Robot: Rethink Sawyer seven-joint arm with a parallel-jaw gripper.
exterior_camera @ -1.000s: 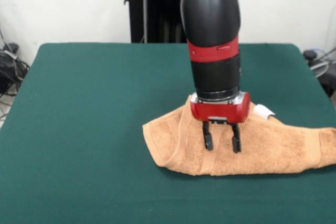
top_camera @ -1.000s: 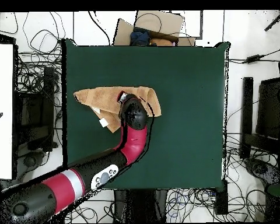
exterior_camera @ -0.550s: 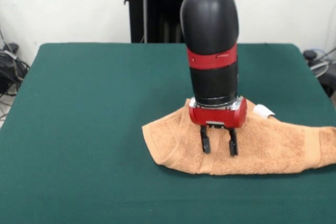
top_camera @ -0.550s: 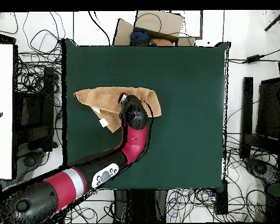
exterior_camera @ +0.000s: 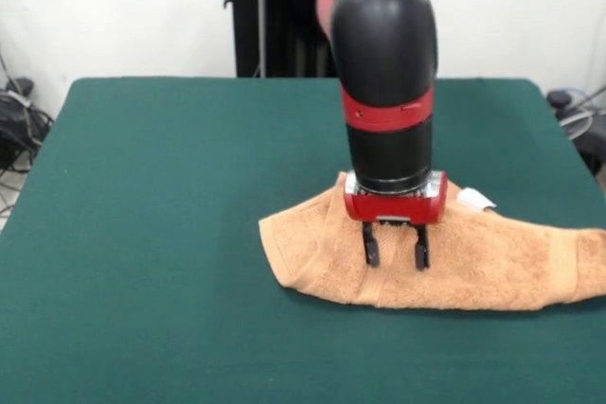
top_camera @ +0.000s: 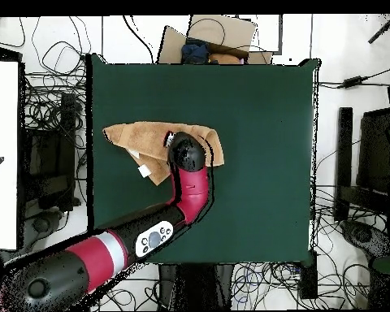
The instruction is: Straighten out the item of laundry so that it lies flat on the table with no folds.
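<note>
While the arm: is held upright over the towel, the wrist is pointed straight down.
Gripper (exterior_camera: pixel 393 256): it is seen with the two black fingers apart, so it is not closed; no cloth is seen held between them. The tips are placed at the top surface of the towel; real contact cannot be told.
Towel (exterior_camera: pixel 492 267): it is laid on the table (exterior_camera: pixel 170 234) as a long, bunched shape, not flat. Its near edge is rounded like a fold, and a raised hump is seen behind the gripper. In the front view the right end is cut by the picture's edge.
Tag (exterior_camera: pixel 476 201): a small white tag is seen at the far edge of the towel, just right of the wrist.
Overhead view: the towel (top_camera: pixel 137 138) is found in the left half of the table (top_camera: pixel 255 162), and part of it is hidden under the arm.
</note>
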